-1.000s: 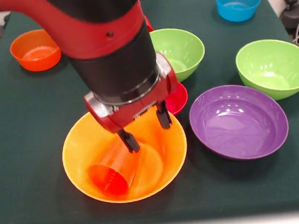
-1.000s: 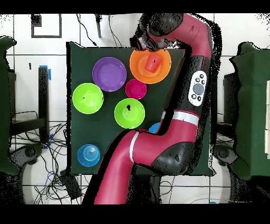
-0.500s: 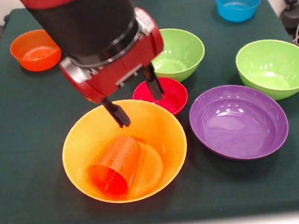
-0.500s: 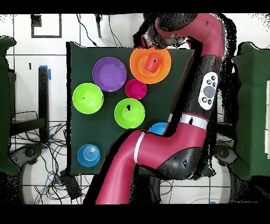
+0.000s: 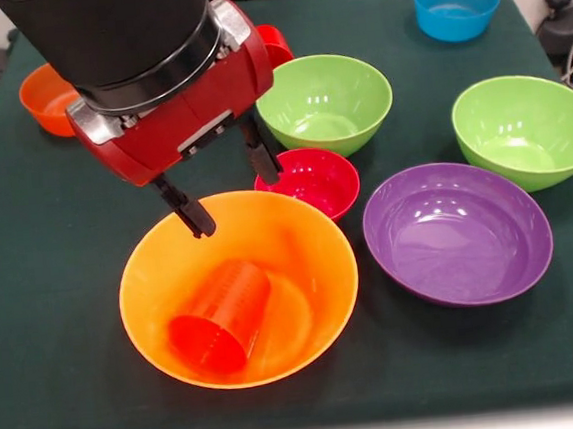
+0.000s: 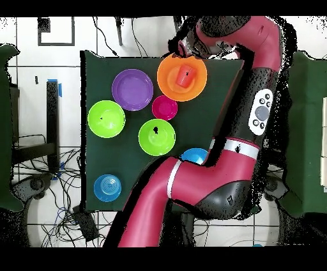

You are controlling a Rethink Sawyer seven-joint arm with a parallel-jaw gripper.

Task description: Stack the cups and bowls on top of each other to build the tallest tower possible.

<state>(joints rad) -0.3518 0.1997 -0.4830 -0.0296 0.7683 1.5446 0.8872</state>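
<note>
The jaws (image 5: 222, 185) stand spread wide with nothing between them, hanging high above the near rim of the big orange bowl (image 5: 319, 247). Inside that bowl the red cup (image 5: 220, 316) lies tipped on its side, mouth toward the bowl's near wall, so the tower is not yet standing. Just beside the big orange bowl's far right rim sits the small crimson bowl (image 5: 309, 180); whether the two touch I cannot tell. Beyond that is a lime green bowl (image 5: 325, 101), and to the big bowl's right the wide purple bowl (image 5: 457, 232). A second lime green bowl (image 5: 525, 128), a blue bowl (image 5: 456, 5) and the small orange bowl (image 5: 40, 95) rest farther off on the dark worktop (image 5: 48, 245).

The cup looks light, thin-walled and glossy, likely to roll or slide on the bowl's curved floor. A grip across its tapered sides near the middle seems safest, squeezing gently since the plastic may flex.
</note>
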